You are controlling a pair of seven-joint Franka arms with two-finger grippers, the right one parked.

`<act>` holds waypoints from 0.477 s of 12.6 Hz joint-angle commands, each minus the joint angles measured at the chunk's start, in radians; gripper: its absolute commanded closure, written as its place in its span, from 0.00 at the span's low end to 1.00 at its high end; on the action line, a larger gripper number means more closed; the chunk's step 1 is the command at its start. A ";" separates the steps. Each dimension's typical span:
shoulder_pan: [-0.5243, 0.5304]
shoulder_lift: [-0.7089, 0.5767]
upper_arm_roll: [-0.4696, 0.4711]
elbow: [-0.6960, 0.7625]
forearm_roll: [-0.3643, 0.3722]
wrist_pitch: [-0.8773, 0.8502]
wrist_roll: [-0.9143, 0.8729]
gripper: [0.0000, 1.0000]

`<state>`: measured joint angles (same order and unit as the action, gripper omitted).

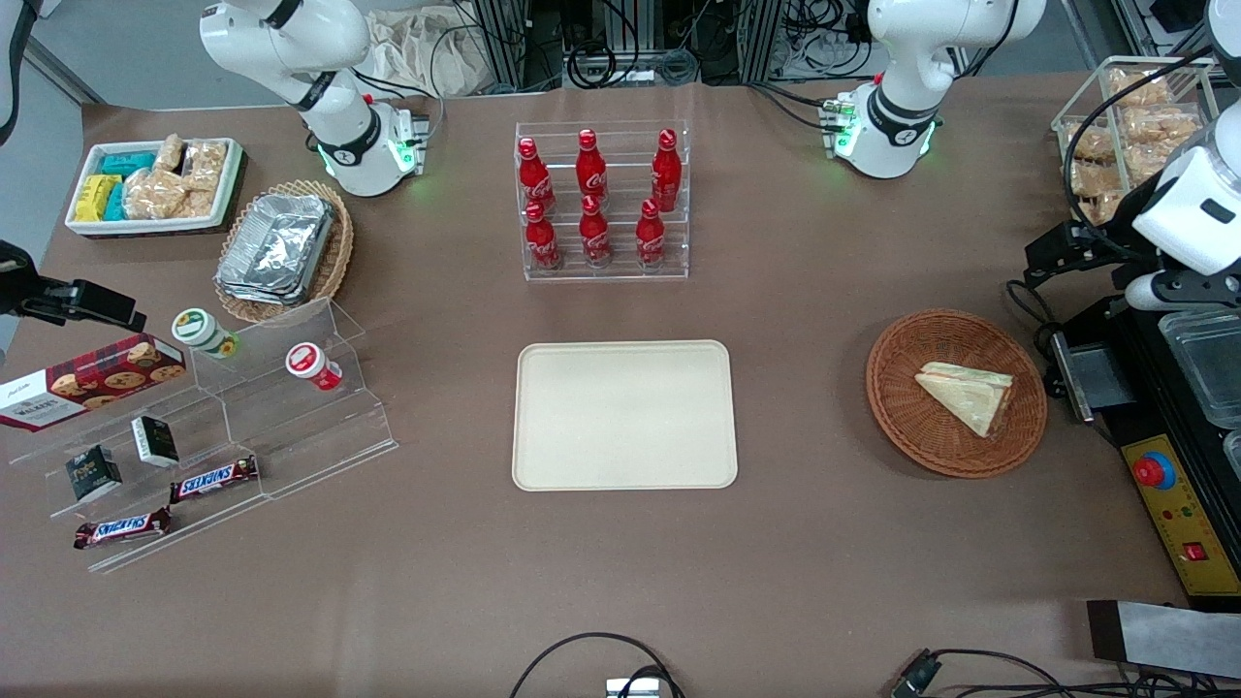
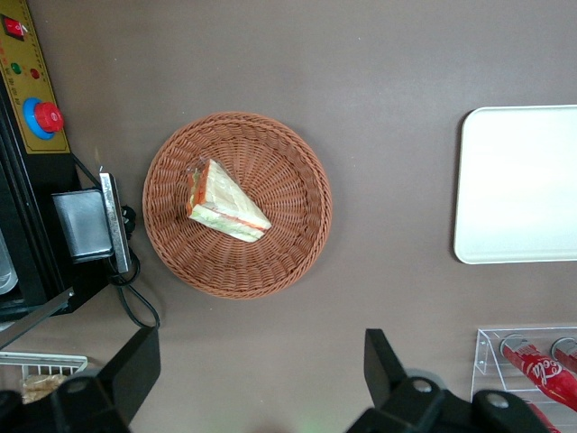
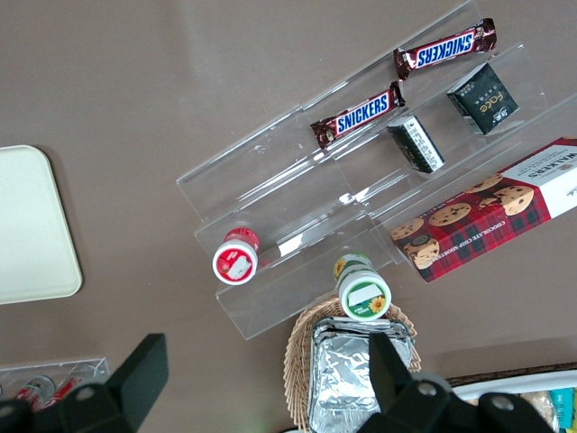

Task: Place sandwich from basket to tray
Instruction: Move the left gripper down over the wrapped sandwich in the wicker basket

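Gripper wide open, empty, high above basket; approach step, next descend onto sandwich, tray bare.

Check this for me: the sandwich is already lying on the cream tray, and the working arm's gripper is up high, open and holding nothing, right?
Not quite. The sandwich lies in the round basket, and the tray holds nothing, as the front view shows. The rest stands: the gripper hangs open above the basket, holding nothing.

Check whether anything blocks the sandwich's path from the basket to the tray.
Nothing visible does. The wrapped triangular sandwich lies alone in the round reddish-brown wicker basket; only bare tabletop separates it from the cream rectangular tray. The open claw hovers above.
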<state>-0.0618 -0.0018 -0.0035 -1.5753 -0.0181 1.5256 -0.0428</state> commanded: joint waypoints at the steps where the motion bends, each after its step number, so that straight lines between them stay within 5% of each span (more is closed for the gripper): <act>1: -0.013 -0.006 0.014 0.006 -0.008 -0.009 0.006 0.00; 6: 0.002 0.025 0.020 -0.002 -0.009 -0.002 -0.127 0.00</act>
<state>-0.0607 0.0111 0.0088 -1.5760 -0.0181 1.5257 -0.0904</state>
